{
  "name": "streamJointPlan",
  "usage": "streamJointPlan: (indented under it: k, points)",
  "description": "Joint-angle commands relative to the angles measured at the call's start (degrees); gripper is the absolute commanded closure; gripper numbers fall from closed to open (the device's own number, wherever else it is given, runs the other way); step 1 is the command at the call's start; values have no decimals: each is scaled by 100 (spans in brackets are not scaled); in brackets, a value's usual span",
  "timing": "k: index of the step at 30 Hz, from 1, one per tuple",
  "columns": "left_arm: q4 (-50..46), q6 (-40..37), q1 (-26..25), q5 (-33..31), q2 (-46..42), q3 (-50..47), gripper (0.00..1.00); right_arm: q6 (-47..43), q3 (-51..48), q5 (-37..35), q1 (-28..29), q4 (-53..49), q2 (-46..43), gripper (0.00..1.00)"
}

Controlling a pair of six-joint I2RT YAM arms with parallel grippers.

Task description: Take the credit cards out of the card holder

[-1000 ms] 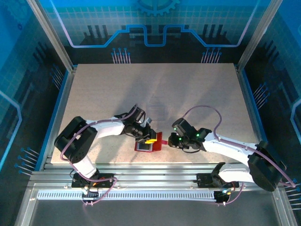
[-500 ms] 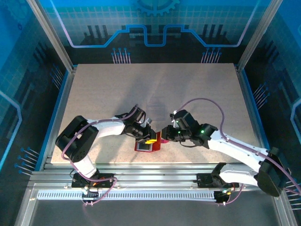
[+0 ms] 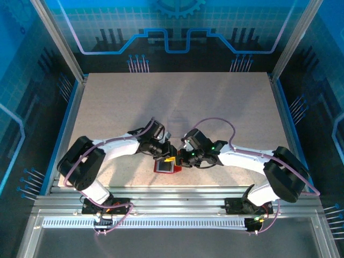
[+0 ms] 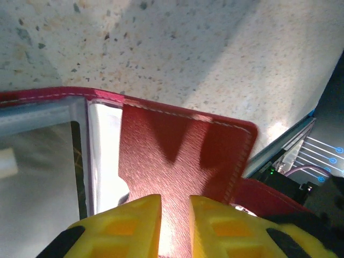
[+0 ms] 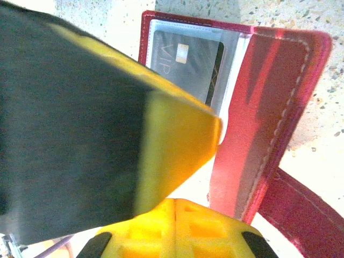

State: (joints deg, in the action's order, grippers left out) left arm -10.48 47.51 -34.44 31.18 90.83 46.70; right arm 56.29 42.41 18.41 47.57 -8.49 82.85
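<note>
The red card holder [image 3: 165, 167] lies open near the table's front edge. One red flap [image 4: 183, 150] stands up between the yellow fingers of my left gripper [image 4: 175, 228], which is part open. A grey credit card [image 5: 185, 62] marked VIP sits in a clear pocket of the holder [image 5: 269, 107]; the left wrist view shows its grey face [image 4: 37, 166] behind the window. My right gripper [image 5: 175, 215] is shut with nothing between its fingers, right beside the left gripper's finger [image 5: 177, 145] and just short of the pocket. From above, the left gripper [image 3: 170, 158] and right gripper [image 3: 181, 156] meet over the holder.
The speckled table [image 3: 215, 102] stretches away behind both arms. Its front edge and the metal rail [image 3: 177, 207] lie just in front of the holder. The enclosure's posts and walls stand at both sides.
My right gripper has swung left from beside the holder until it sits against the left gripper, and its jaws have shut. The left gripper has stayed part open.
</note>
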Motion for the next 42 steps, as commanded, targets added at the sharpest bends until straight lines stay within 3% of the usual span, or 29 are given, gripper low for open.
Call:
streamJointPlan:
  k: [1,12,34,42]
  points:
    - [-508,-166,122,-249,-379,117,79,-95,-108,-112,-32,-90,34,96]
    - [-1501,-755,340,-690,-637,-140,80,-368,-144,-479,-178,-388,250,97]
    - [-1253,-919,461,-885,-288,-746,82,-721,13,-789,-376,-360,985,100]
    - [-1268,-1010,627,-930,-288,-770,83,-635,110,-821,-301,-605,847,100]
